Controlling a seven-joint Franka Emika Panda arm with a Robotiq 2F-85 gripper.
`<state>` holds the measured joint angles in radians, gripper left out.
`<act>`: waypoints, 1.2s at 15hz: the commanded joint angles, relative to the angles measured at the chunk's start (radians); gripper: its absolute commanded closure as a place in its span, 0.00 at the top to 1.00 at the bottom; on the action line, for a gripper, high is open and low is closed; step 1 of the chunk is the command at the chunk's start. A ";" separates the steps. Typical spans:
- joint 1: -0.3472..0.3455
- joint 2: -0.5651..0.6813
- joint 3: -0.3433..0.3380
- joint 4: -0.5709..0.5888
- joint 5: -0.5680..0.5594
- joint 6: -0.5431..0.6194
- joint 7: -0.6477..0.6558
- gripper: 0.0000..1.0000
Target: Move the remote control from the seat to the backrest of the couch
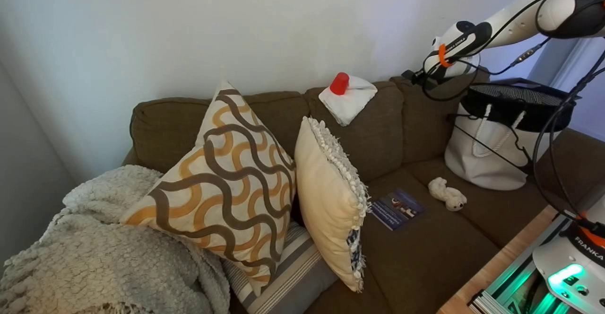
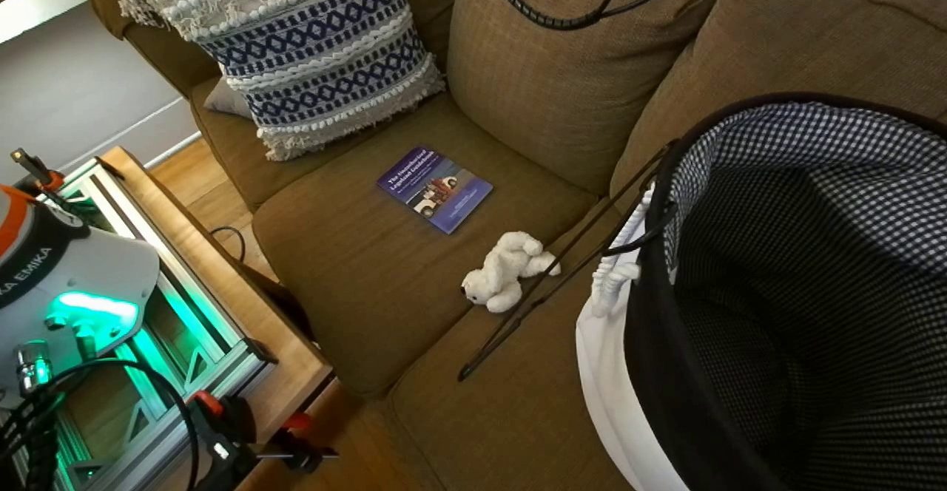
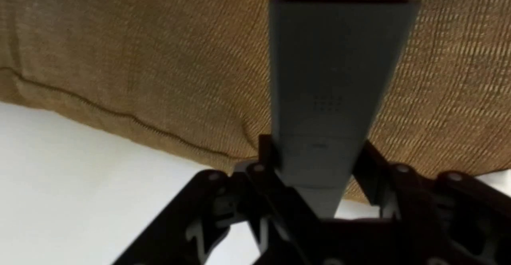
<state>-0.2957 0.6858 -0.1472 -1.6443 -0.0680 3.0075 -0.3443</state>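
One tool [image 3: 315, 155], one remote control [image 3: 335, 73] gripped, one backrest [image 3: 179, 69] behind.

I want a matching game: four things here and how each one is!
Things
1. flat dark grey remote control
2. red tapered cup
3. small white plush toy
4. tall black-rimmed white bag

How it is
A. lying on the brown fabric seat
B. standing with its top open
C. held between the black fingers
D. sitting on a white cloth

Pairs: 1-C, 2-D, 3-A, 4-B
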 commanded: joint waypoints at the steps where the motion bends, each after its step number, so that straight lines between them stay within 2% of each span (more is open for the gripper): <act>1: 0.039 0.152 0.007 0.171 -0.003 -0.060 0.112 0.27; 3: 0.059 0.221 0.024 0.277 -0.014 -0.031 0.123 0.27; 5: 0.070 0.264 0.037 0.387 -0.019 -0.053 0.120 0.27; 9: 0.082 0.358 0.026 0.594 -0.020 -0.165 0.128 0.27; 11: 0.070 0.413 0.031 0.678 -0.015 -0.212 0.126 0.27; 15: 0.036 0.531 0.060 0.823 0.025 -0.180 0.093 0.27; 18: 0.021 0.592 0.071 0.900 0.035 -0.208 0.091 0.27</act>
<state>-0.2467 1.1805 -0.1007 -0.8864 -0.0511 2.8232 -0.2419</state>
